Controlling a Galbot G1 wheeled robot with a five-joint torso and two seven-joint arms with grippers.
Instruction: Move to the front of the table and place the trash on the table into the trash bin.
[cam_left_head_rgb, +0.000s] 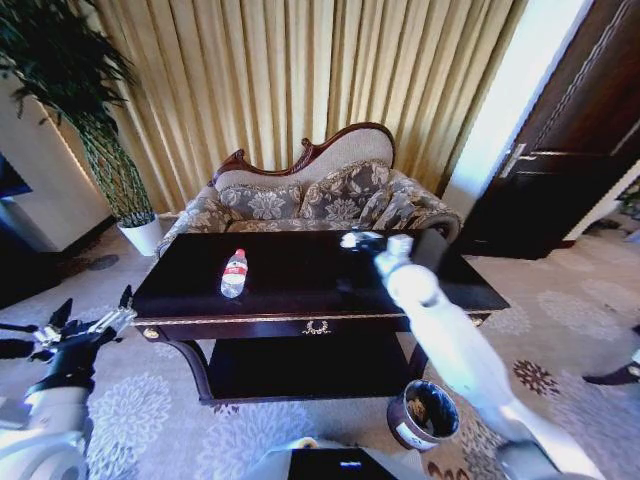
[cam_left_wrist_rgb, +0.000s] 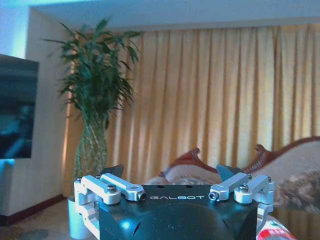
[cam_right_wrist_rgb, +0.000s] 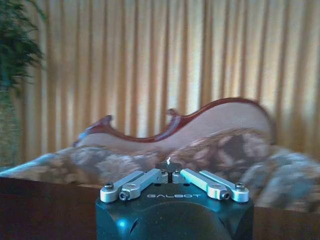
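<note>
Trash bottle (cam_left_head_rgb: 234, 273) lies on table (cam_left_head_rgb: 300, 290); right hand (cam_right_wrist_rgb: 168, 170) pinched together, left hand (cam_left_head_rgb: 95, 318) wide.

The word "GALBOT" stands in pale capitals on the black housing of the left gripper (cam_left_wrist_rgb: 170, 172), centred between its two silver finger linkages, in the left wrist view; the same word "GALBOT" stands on the black housing of the right gripper (cam_right_wrist_rgb: 168, 167), just below where its linkages meet, in the right wrist view; the bottle (cam_left_head_rgb: 234, 273) lying on the table (cam_left_head_rgb: 300, 300) carries a red-and-white label, but its print is too small to read; the trash bin (cam_left_head_rgb: 423, 415) bears a small white label, likewise unreadable.
</note>
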